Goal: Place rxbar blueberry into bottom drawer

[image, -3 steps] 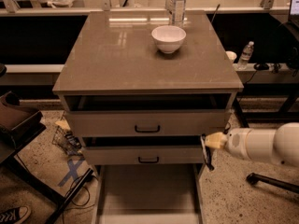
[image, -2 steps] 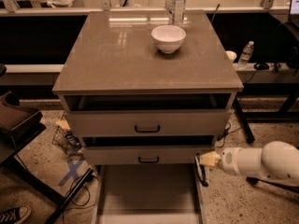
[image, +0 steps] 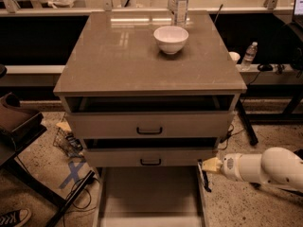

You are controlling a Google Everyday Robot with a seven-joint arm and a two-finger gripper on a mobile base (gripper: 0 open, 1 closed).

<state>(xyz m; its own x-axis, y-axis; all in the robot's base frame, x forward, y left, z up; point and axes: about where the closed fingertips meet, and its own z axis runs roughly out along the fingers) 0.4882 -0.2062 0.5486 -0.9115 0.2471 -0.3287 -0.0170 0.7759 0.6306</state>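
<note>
My gripper [image: 207,169] hangs at the side wall of the wide, pale beige bottom drawer [image: 147,193]. The drawer floor lies just inward. Whether it holds the bar, I cannot tell.

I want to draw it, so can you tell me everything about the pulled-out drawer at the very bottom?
The bottom drawer is the lowest of three, pulled out toward the camera. It looks like a wide, shallow, pale beige tray with a flat, smooth floor and low side walls. Its front runs out of view. The gripper is at its right wall, near the back corner; I cannot tell if they touch.
</note>
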